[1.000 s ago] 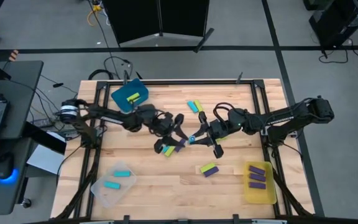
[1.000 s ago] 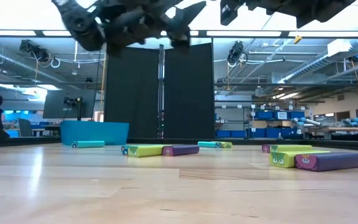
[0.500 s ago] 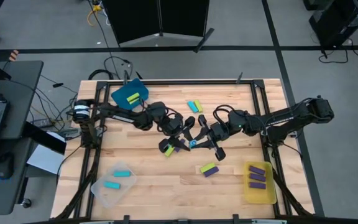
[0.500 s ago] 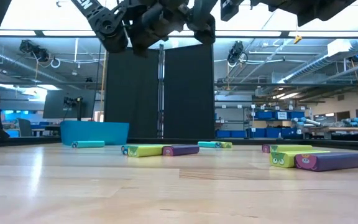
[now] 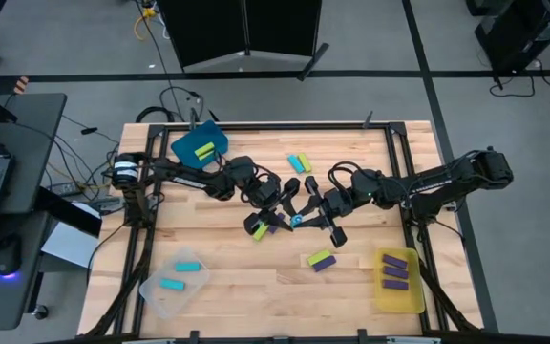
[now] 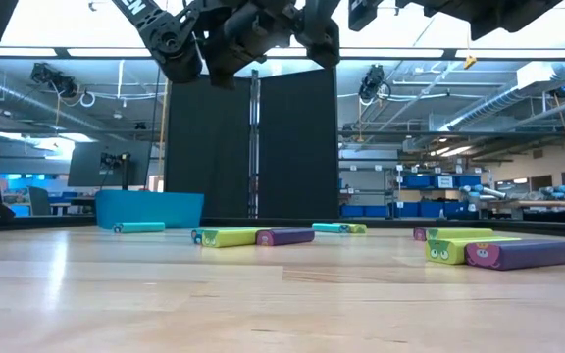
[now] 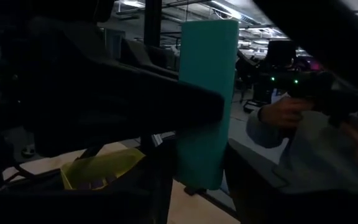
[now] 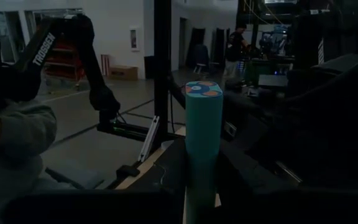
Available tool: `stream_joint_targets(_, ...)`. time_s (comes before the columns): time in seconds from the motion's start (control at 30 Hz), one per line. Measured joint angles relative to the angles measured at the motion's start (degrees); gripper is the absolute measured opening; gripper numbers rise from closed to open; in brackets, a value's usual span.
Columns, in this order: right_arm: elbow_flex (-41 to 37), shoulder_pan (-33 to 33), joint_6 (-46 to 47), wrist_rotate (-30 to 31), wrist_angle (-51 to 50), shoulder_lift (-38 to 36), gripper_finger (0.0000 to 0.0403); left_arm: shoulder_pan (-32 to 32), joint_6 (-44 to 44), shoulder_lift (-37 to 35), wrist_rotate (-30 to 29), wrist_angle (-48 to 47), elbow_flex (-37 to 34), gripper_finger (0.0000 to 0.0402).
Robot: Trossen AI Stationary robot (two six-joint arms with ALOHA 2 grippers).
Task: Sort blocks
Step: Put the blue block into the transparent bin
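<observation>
A cyan block (image 5: 296, 220) stands upright in the air above the table's middle, with my right gripper (image 5: 306, 216) shut on it. It stands in the middle of the left wrist view (image 7: 207, 99) and rises between the fingers in the right wrist view (image 8: 202, 143). My left gripper (image 5: 288, 203) is open and comes level from the table's left, close against the same block. Loose blocks lie flat on the table: a lime, purple and cyan cluster (image 5: 260, 227), a cyan and lime pair (image 5: 299, 162), and a lime and purple pair (image 5: 321, 260). My right gripper pinches the cyan block's lower part (image 8: 199, 186) between its two fingers, coming level from the table's right. The block stands upright, its printed end (image 8: 204, 89) on top, lifted clear of the table. My left gripper has a dark finger (image 7: 166, 102) across the block's middle; whether it touches I cannot tell.
A blue bin (image 5: 187, 153) holding a lime block stands at the far left. A clear bin (image 5: 151, 291) with two cyan blocks is near left, and a yellow bin (image 5: 380, 296) with three purple blocks near right. A person's hand (image 7: 278, 118) shows beyond the table.
My left gripper has moved slightly toward the table's right, already close to the cyan block in my right gripper, turning as it went; it has then kept still. The block has stayed upright in place.
</observation>
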Motion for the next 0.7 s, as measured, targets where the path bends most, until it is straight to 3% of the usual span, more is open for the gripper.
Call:
stream_joint_targets(0.4, 0.04, -0.04, 1.18, 0.36, -0.48, -0.07, 0.0071, -0.37, 2.7, 0.0, -0.49, 0.09, 0.2, 0.0107)
stream_joint_targets(0.7, 0.07, -0.13, 1.19, 3.26, -0.87, -0.58, 0.0178, -0.28, 2.82, 0.0, -1.2, -0.07, 0.24, 0.0105)
